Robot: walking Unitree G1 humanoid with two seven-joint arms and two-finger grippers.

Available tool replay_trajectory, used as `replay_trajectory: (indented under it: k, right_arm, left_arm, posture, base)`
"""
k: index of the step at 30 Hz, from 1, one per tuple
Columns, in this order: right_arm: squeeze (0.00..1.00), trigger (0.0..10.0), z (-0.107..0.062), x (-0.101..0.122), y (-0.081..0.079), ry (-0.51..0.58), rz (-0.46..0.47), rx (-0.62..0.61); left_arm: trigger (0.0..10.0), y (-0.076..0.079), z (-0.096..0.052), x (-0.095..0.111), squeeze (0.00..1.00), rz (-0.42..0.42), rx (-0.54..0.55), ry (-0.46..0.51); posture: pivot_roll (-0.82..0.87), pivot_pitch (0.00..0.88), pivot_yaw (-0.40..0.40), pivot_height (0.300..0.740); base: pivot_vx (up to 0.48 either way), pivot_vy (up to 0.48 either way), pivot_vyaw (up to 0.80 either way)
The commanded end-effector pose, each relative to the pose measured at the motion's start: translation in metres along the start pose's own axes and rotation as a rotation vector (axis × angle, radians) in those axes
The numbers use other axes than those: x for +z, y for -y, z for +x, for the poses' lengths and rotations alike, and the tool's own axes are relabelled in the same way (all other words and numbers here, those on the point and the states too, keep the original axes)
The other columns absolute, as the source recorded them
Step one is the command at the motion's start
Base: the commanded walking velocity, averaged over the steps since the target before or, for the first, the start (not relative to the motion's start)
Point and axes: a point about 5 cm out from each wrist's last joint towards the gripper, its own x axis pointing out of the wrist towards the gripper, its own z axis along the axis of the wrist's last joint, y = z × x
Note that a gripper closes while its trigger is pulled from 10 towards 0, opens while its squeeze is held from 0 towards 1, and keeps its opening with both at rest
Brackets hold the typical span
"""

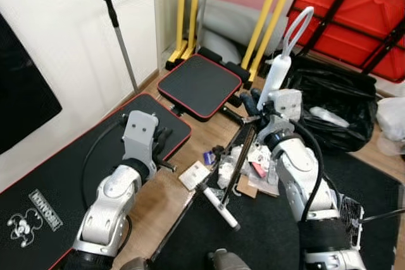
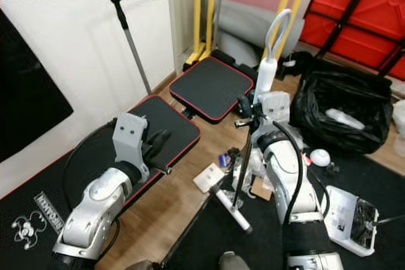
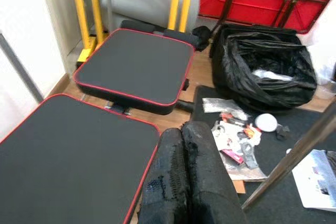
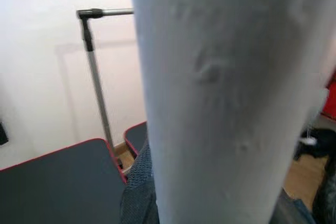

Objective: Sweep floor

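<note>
Wooden floor (image 1: 166, 202) strewn with litter (image 1: 253, 162) beside black mats, right hand (image 1: 254, 107) clamped around upright white broom handle (image 1: 276, 78), left hand (image 3: 186, 182) pressed together above red-edged mat (image 1: 95, 162).

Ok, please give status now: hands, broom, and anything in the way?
Right hand shut on white broom handle, held upright. Left hand shut, empty, over black mat. Litter pile on floor at the broom's foot; black rubbish bag just beyond.
</note>
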Motion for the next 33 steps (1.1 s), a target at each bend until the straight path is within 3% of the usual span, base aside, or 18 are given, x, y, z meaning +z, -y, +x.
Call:
replay_trajectory:
  k: [1, 28, 33]
  right_arm:
    - [0.00, 10.0, 0.000, 0.009, 0.003, 0.033, -0.006, -0.004]
    - [0.00, 10.0, 0.002, 0.012, 0.003, 0.047, -0.003, 0.000]
    - [0.00, 10.0, 0.007, 0.022, -0.001, 0.055, -0.008, 0.032]
  left_arm:
    - [10.0, 0.004, -0.002, -0.004, 0.00, -0.008, -0.034, -0.019]
    - [10.0, 0.003, -0.002, -0.003, 0.00, -0.004, -0.020, -0.008]
    - [10.0, 0.003, -0.002, 0.007, 0.00, -0.005, -0.022, 0.012]
  posture:
    - [-0.06, 0.134, -0.142, 0.740]
    - [-0.06, 0.134, -0.142, 0.740]
    - [-0.08, 0.203, -0.156, 0.740]
  base:
    - [0.000, 0.000, 0.00]
    - [0.000, 0.000, -0.15]
    - [0.250, 0.000, -0.08]
